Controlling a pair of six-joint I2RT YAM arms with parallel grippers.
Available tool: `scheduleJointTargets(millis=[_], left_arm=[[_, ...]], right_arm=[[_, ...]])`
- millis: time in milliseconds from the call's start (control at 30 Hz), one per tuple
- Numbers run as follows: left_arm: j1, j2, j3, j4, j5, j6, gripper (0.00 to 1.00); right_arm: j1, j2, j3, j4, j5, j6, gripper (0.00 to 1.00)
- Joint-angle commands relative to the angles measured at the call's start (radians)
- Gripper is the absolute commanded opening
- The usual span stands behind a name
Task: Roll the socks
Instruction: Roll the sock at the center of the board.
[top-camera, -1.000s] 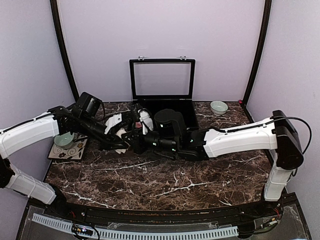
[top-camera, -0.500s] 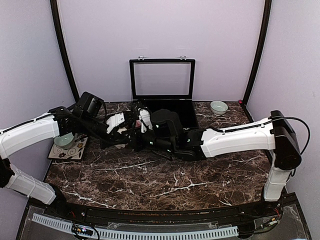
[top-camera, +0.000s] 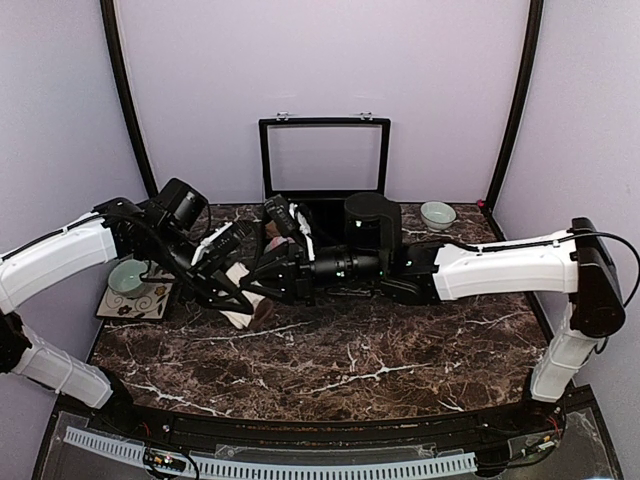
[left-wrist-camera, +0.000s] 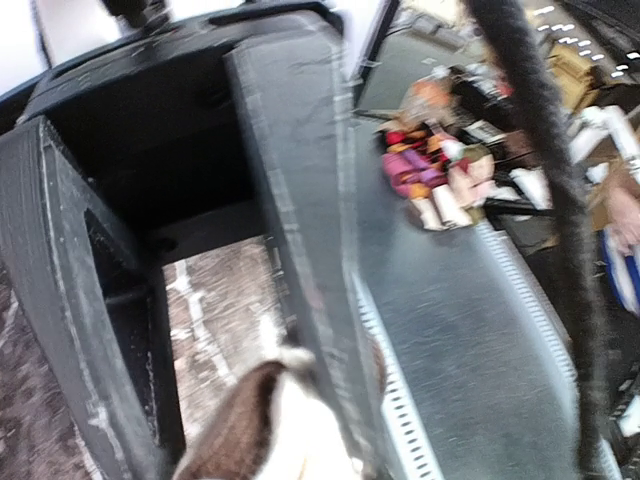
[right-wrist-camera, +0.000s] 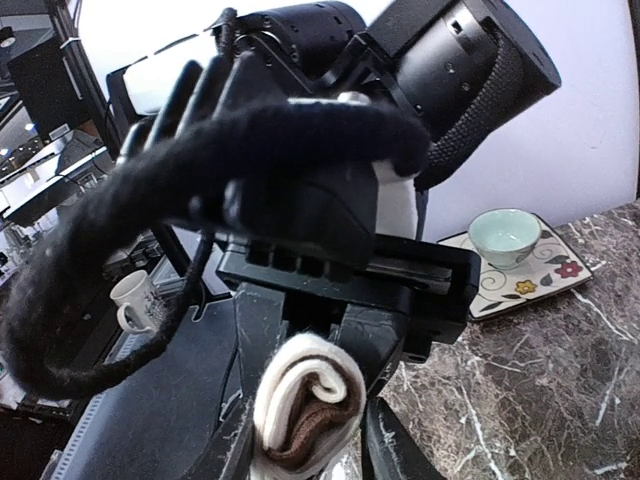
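- Top view: an open black hinged case (top-camera: 325, 160) stands at the back of the dark brown marble table (top-camera: 400, 350), with a small pale green bowl (top-camera: 437, 214) to its right. A mint bowl (top-camera: 128, 280) sits on a square flower-patterned plate (top-camera: 150, 303) at the left edge
- Both arms meet left of centre and hide most of what lies between them. The cream-beige sock with dark brown bands (top-camera: 250, 316) shows only as a pale scrap under the left gripper (top-camera: 240, 303). The right gripper (top-camera: 262, 285) is just beside it
- Left wrist: a black cable (left-wrist-camera: 530, 150) crosses the right side. The sock (left-wrist-camera: 290, 420), cream with a brown edge, sits at the tips of the left gripper (left-wrist-camera: 250, 455), which is clenched on it
- Right wrist: a thick black cable (right-wrist-camera: 200, 170) and the left gripper (right-wrist-camera: 315, 350) fill the frame, with the mint bowl (right-wrist-camera: 505, 235) and plate (right-wrist-camera: 540, 285) behind. The sock (right-wrist-camera: 305, 400) is wound into a tight spiral, cream outside and brown at its core. The right gripper (right-wrist-camera: 310, 450) is released, its fingers apart on either side of the roll
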Motion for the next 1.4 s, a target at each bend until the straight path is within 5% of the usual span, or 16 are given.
scheduleJointTargets(millis=[0,200,400,433,500,533,633,867,1033,1133,1233,1367], left_arm=[[-0.001,-0.011,0.028,-0.131,0.219,0.097,0.0],[-0.001,-0.015,0.018,-0.118,0.185,0.09,0.0],[-0.001,-0.014,0.006,-0.083,0.146,0.054,0.0],[-0.001,-0.013,0.008,-0.094,0.157,0.065,0.0],[-0.001,-0.008,0.014,-0.111,0.179,0.085,0.0],[-0.001,-0.004,0.018,-0.125,0.183,0.097,0.0],[-0.001,0.003,0.023,-0.164,0.202,0.139,0.0],[-0.001,-0.002,0.016,-0.178,0.208,0.156,0.0],[-0.001,-0.001,0.026,-0.171,0.194,0.145,0.0],[-0.001,-0.014,0.008,-0.034,0.075,0.015,0.14],[-0.001,-0.03,-0.018,0.11,-0.234,-0.114,0.33],[-0.001,-0.038,-0.039,0.18,-0.472,-0.134,0.37]], right_arm=[[-0.007,-0.004,0.02,-0.011,-0.107,-0.062,0.3],[-0.008,0.059,0.097,-0.047,-0.171,-0.004,0.0],[-0.005,0.06,0.115,-0.085,-0.154,-0.025,0.0],[-0.002,0.061,0.111,-0.075,-0.155,-0.026,0.02],[0.005,0.069,0.115,-0.079,-0.14,-0.042,0.38],[0.007,0.074,0.119,-0.082,-0.133,-0.051,0.47],[0.015,0.074,0.119,-0.08,-0.08,-0.099,0.49],[0.018,0.092,0.149,-0.026,-0.063,-0.146,0.34],[0.018,0.121,0.2,-0.114,-0.101,-0.148,0.0],[0.016,0.104,0.175,-0.132,-0.069,-0.148,0.0],[0.016,0.089,0.144,-0.135,0.024,-0.153,0.0],[0.023,0.084,0.127,-0.118,0.246,-0.142,0.0]])
